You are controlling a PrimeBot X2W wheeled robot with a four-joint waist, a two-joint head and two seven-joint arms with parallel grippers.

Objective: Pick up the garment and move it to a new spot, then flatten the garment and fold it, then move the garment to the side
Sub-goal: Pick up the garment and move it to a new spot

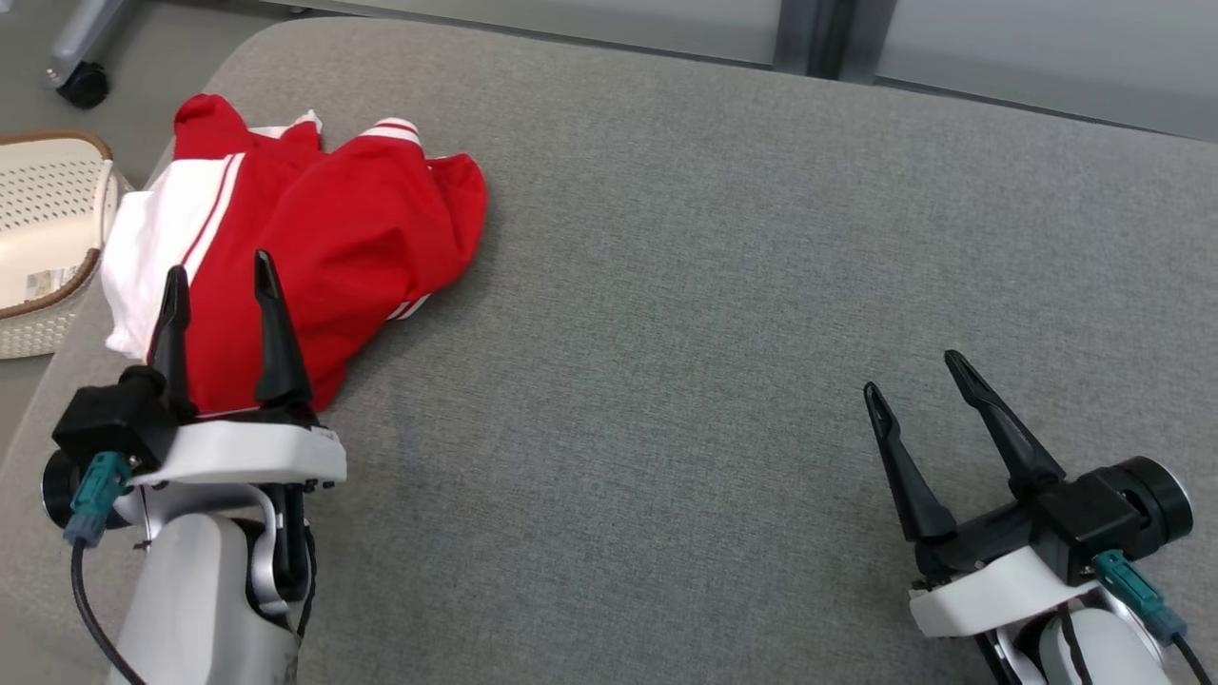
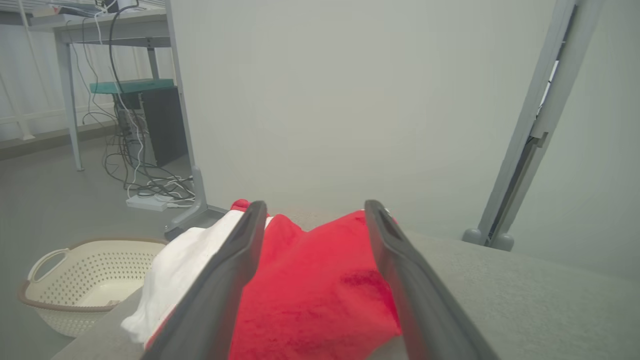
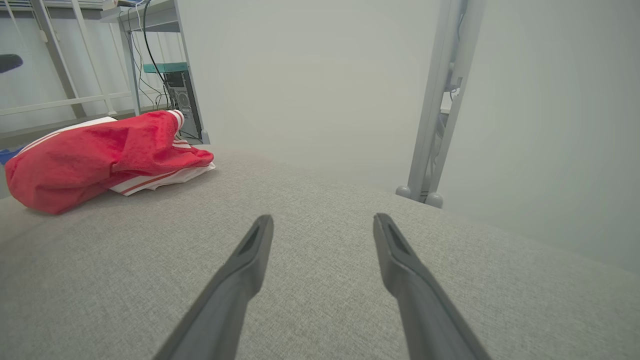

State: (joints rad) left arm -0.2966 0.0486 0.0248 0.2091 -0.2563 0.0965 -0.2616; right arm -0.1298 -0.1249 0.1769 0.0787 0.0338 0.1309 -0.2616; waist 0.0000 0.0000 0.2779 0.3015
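Left fingers (image 1: 276, 333) spread, poised over the near edge of the crumpled red-and-white garment (image 1: 352, 238) (bench (image 1: 714, 285) left corner, beside a basket (image 1: 52, 185)) for your pickup; right fingers (image 1: 1004, 423) open too, idle mid-bench.

The garment (image 1: 343, 238) is showing bright red over most of its cloth, with plain white panels along one side and thin red-and-white stripes running down the seams and around the cuffs. The bench (image 1: 714, 285) is wearing a flat mid-grey, with a fine woven fleck and no print. The basket (image 1: 48, 190) is showing cream, dotted all over with rows of small holes, and a brown band is edging its rim. The left claw (image 1: 219, 264) and right claw (image 1: 911, 371) are showing matt black fingers (image 1: 276, 352) on white mounts (image 1: 247, 452), each carrying a teal plug (image 1: 95, 480).
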